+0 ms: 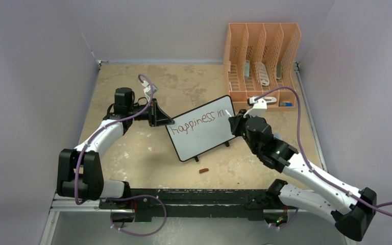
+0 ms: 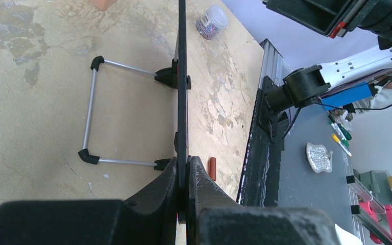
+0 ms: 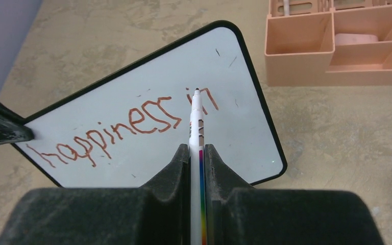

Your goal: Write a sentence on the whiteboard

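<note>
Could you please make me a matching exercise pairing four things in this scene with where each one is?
Things:
1. whiteboard
2. marker
3. red-brown cap
4. peach desk organizer

Places:
A. lying on the table in front of the board
B. at the table's far right corner
C. edge clamped in the left gripper
D. held in the right gripper

Pairs: 1-C, 2-D, 3-A, 4-B

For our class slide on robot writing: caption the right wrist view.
Right gripper holds a marker at the whiteboard, whose sentence reads "happiness in".
</note>
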You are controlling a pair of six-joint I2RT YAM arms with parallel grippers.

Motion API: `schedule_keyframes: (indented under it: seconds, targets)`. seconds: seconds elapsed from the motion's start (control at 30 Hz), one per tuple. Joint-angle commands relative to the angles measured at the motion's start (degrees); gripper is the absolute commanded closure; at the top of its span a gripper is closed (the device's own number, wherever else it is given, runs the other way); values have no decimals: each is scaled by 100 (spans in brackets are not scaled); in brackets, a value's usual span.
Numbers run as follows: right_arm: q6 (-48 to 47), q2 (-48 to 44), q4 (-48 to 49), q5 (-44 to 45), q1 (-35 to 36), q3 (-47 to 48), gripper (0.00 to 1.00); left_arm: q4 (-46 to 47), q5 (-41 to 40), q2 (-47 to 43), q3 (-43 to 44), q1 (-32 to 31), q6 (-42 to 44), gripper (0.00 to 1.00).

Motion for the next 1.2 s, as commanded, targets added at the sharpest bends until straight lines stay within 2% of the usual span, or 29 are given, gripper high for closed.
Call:
schedule_keyframes:
  seconds: [0.0, 0.47, 0.7, 0.9, 1.17]
  targets:
    - [-154, -221, 436, -274, 129, -119, 100, -252, -368, 68, 36, -103, 260, 100]
    - [387, 40, 673, 616, 2097, -365, 100, -274, -483, 113, 40, -103, 224, 100]
    - [619, 556, 708, 923, 2859, -300, 100, -278, -522, 105, 42, -103, 216, 100]
    - [773, 1037, 857, 1120, 3224, -182, 100, -277, -572, 70, 49, -103, 199, 100]
    - [724, 1701, 1200, 1239, 3345, 89, 100, -261, -582, 60, 43, -103, 185, 100]
